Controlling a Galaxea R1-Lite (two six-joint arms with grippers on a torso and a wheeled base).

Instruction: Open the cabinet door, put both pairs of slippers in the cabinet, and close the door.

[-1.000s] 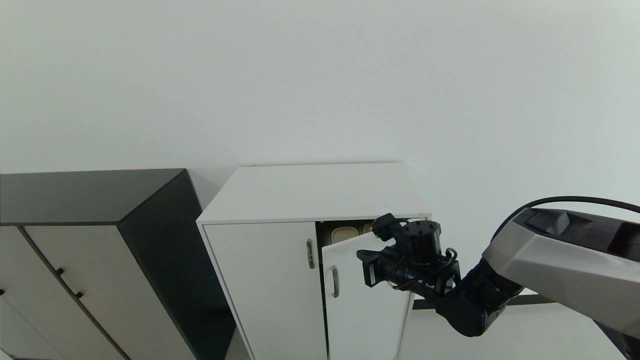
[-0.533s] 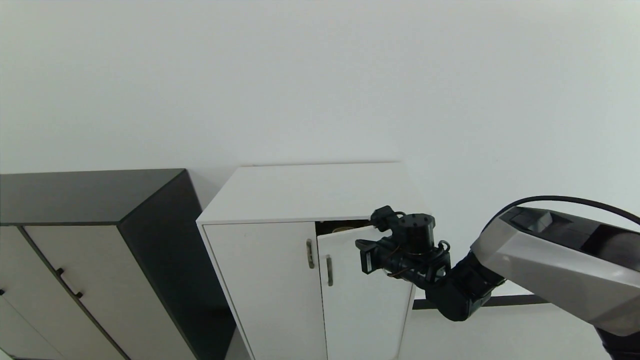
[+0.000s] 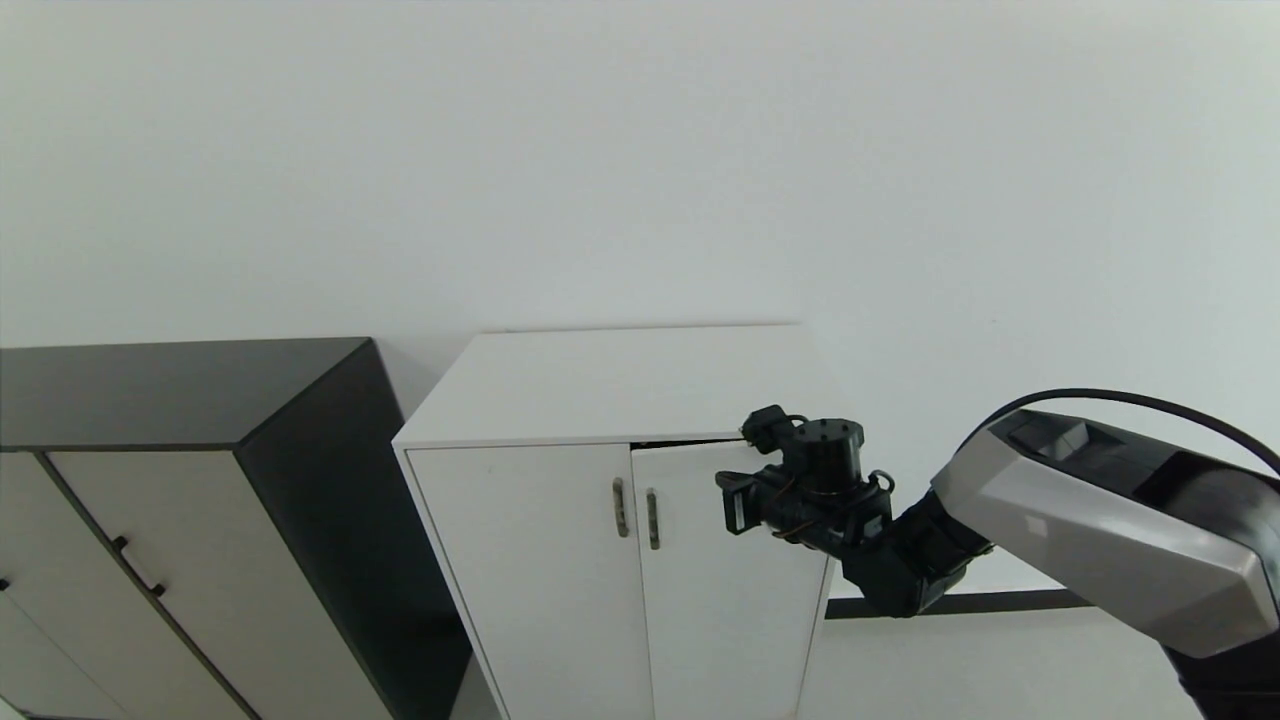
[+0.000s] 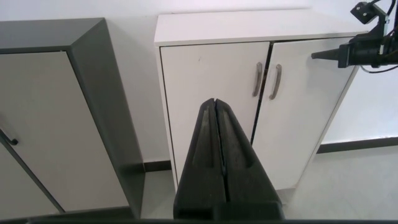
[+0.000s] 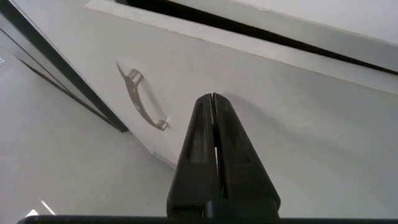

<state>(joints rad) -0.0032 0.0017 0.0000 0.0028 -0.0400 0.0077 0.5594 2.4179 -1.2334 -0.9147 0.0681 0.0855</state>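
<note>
Touching nearly closed cabinet door (image 3: 725, 600): right fingers (image 5: 200, 149)

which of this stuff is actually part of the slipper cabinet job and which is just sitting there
Part of the job:
- white cabinet
- its right door, almost shut, with a thin gap along the top
- right hand, shut, tip at that door

Just there:
- black cabinet beside it
- dark skirting strip along the wall

White cabinet (image 3: 620, 385), silver handles (image 3: 620, 507), black right claw (image 5: 213, 98), dark grey cupboard (image 3: 180, 390)
</note>
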